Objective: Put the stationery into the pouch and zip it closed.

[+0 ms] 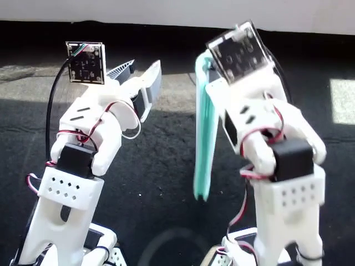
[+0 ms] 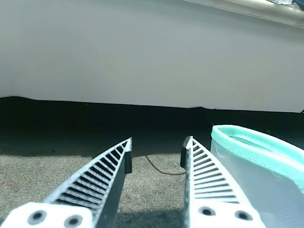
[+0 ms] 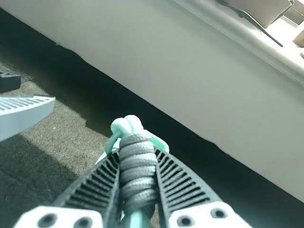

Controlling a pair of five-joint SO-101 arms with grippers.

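Note:
A pouch [image 1: 203, 138] with teal edging and pale mesh sides hangs upright above the dark mat, edge-on in the high view. My right gripper [image 3: 137, 153] is shut on the pouch's grey braided pull cord [image 3: 137, 175], and a teal loop [image 3: 127, 126] pokes out past the fingertips. In the high view the right gripper [image 1: 209, 71] holds the pouch by its top end. My left gripper [image 2: 157, 147] is open with nothing between its fingers, raised just beside the pouch's teal rim [image 2: 251, 145]. The left gripper [image 1: 141, 83] sits left of the pouch, a short gap away.
A dark textured mat [image 1: 161, 183] covers the table, with sunlit patches [image 1: 344, 100] at the back. A white wall [image 2: 152, 52] runs along the far edge. A thin dark cable [image 2: 161, 167] lies on the mat ahead of the left gripper.

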